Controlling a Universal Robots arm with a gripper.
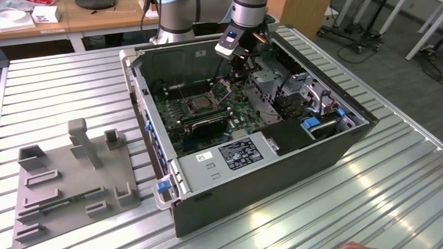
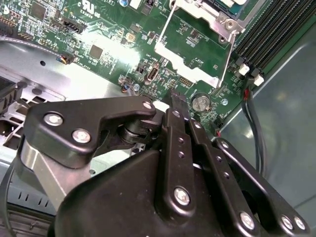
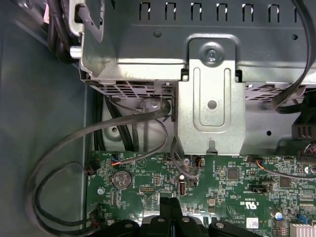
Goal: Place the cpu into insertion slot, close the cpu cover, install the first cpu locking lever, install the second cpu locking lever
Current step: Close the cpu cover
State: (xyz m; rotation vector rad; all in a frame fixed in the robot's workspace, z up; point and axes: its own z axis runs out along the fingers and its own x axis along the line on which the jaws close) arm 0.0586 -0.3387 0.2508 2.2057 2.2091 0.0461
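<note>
A slatted metal table (image 1: 62, 88) is seen carrying an open computer case (image 1: 277, 176) across its middle. A grey holder tray (image 1: 69, 202) is laid beside the case, toward the table edge at the exterior view's left. A green motherboard (image 1: 229, 111) is fixed to the floor of the case. The arm is reached down into the far end of the case, and the gripper (image 1: 239, 66) is held low over the motherboard edge nearest the metal drive cage (image 3: 211, 98). In both wrist views the gripper (image 3: 166, 205) (image 2: 177, 98) is shown closed, fingertips pressed together with nothing held; contact with the board cannot be told. The cpu cover (image 2: 210, 15) is found at the socket in the middle of the motherboard, close beside the gripper. The cpu (image 1: 196, 105) is seen as a pale square inside that frame. Two thin wire levers (image 2: 167, 27) are stretched from the socket out over the board. A coin battery (image 3: 121, 178) is set just beside the fingertips.
</note>
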